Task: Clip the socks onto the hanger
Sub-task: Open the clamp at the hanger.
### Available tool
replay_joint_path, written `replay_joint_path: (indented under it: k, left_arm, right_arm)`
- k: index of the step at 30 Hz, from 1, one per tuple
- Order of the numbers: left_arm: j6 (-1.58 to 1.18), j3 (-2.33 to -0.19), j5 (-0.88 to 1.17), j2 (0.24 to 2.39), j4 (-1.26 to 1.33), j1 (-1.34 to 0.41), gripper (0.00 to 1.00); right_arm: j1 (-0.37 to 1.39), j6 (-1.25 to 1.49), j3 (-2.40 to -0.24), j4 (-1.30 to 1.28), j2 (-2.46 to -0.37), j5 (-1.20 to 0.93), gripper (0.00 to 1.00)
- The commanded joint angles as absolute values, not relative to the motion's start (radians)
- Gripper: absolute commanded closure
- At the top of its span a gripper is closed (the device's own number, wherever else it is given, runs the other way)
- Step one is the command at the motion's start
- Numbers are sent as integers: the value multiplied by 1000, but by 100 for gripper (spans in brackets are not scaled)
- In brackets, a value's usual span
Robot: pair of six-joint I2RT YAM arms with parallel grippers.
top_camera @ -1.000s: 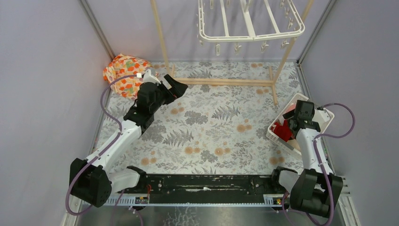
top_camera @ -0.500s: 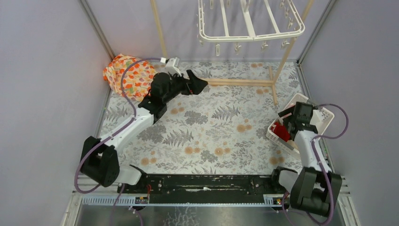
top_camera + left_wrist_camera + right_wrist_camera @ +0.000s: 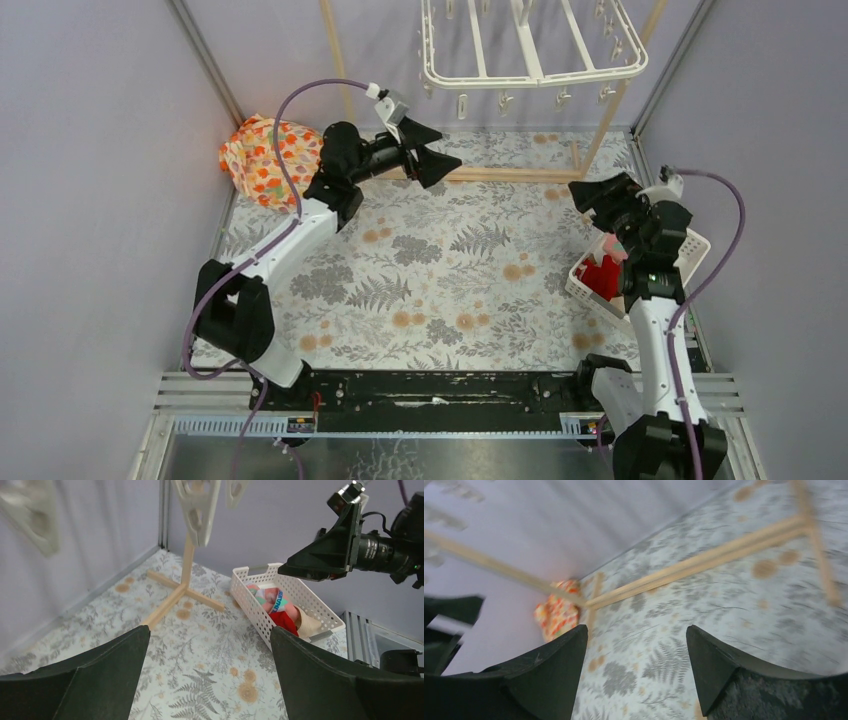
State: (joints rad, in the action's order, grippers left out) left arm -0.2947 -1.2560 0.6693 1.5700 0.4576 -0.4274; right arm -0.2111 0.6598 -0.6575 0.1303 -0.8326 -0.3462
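Note:
The white hanger (image 3: 530,48) hangs at the top from the wooden stand, its clips (image 3: 197,507) dangling just above my left gripper. The socks lie in the white basket (image 3: 695,250) at the right: a red one (image 3: 600,276), a pink one with teal lettering (image 3: 270,598) and a tan one (image 3: 307,622). My left gripper (image 3: 432,160) is open and empty, raised under the hanger's left front corner. My right gripper (image 3: 600,195) is open and empty, lifted above the basket's far end and facing left. In the wrist views both the left gripper (image 3: 209,628) and the right gripper (image 3: 636,627) hold nothing.
An orange-flowered cloth bundle (image 3: 268,158) lies at the back left corner. The wooden stand's base bars (image 3: 505,174) run along the back of the floral mat, with an upright (image 3: 187,560) near the left gripper. Pale lavender walls close in both sides.
My left arm rose and swung right toward the hanger's front left corner. My right gripper lifted out of the basket, empty, and turned to face left; the socks stayed in the basket.

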Motion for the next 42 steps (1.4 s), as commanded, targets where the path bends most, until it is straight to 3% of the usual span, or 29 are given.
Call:
replay_joint_path:
  k: [1, 5, 13, 26, 42]
  left_arm:
    - [-283, -1287, 815, 1570, 644, -375, 1]
    - [-293, -1380, 882, 1611, 639, -349, 1]
    - [-332, -1440, 899, 1683, 743, -308, 1]
    - [-630, -1569, 1001, 1814, 1049, -288, 1]
    - [-709, -1756, 1027, 1948, 1092, -290, 1]
  right_arm:
    - [-99, 600, -841, 204, -894, -585, 20]
    - [-6, 533, -921, 128, -917, -544, 19]
    - [-5, 551, -929, 146, -898, -581, 19]
    - [-5, 539, -898, 141, -881, -569, 19]
    - [-5, 545, -901, 144, -865, -582, 19]
